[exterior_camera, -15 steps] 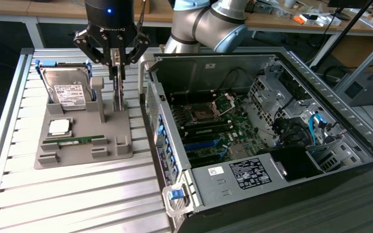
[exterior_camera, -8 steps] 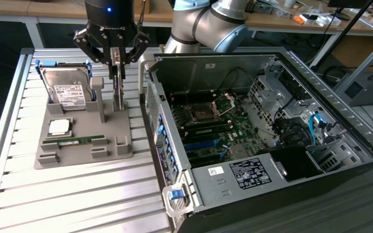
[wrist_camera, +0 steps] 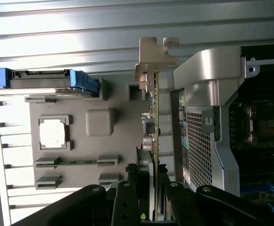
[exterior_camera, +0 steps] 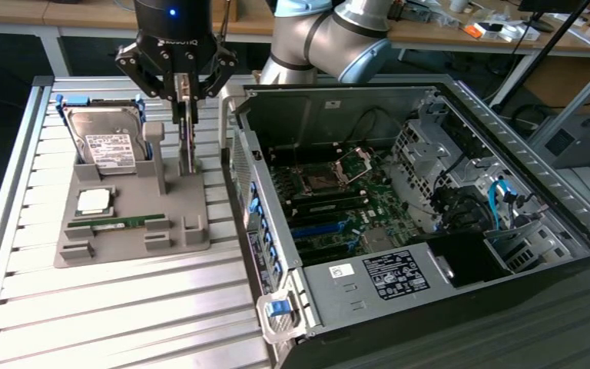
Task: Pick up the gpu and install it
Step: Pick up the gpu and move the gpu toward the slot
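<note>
Exterior view, table (exterior_camera: 120, 315): tool (exterior_camera: 180, 96) hanging over the grey holder (exterior_camera: 116, 250), narrowed onto the gpu (exterior_camera: 187, 142) from both faces; card directly at six o'clock of the tool, seen as a thin strip running twelve to six o'clock, lower end down at the holder; seated or just lifted, impossible to tell; long axis judged along that same line, upright or level not to be told; open computer case (exterior_camera: 321, 300) just beside at three o'clock, side wall roughly parallel to the card; hard drive (exterior_camera: 105, 142) at nine o'clock. Wrist view: card edge-on between the fingers (wrist_camera: 126, 197), silver bracket (wrist_camera: 156, 54) at the end farthest from the tool, computer case close alongside.
</note>
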`<state>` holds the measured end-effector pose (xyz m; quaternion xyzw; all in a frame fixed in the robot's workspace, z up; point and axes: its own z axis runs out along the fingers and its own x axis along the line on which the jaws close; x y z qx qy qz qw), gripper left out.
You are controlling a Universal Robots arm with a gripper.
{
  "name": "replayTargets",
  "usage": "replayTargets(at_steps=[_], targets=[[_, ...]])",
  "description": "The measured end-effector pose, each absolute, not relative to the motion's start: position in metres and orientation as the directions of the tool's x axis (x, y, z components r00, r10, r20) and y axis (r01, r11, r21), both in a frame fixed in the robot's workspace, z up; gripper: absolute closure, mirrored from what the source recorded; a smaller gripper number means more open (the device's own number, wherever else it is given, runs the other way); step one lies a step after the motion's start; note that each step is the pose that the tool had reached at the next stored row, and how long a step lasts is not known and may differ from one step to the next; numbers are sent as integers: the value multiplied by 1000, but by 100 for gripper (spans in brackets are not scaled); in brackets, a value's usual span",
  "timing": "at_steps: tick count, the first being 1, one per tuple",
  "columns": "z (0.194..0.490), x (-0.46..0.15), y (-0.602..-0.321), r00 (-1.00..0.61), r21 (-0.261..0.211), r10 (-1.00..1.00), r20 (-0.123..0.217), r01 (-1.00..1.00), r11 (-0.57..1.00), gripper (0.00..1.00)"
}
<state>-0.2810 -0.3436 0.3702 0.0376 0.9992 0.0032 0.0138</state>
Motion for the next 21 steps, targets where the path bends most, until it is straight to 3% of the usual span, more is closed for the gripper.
replayTargets(at_steps=[21], targets=[[376, -281, -344, -997, 8, 75, -27, 75, 997, 73]])
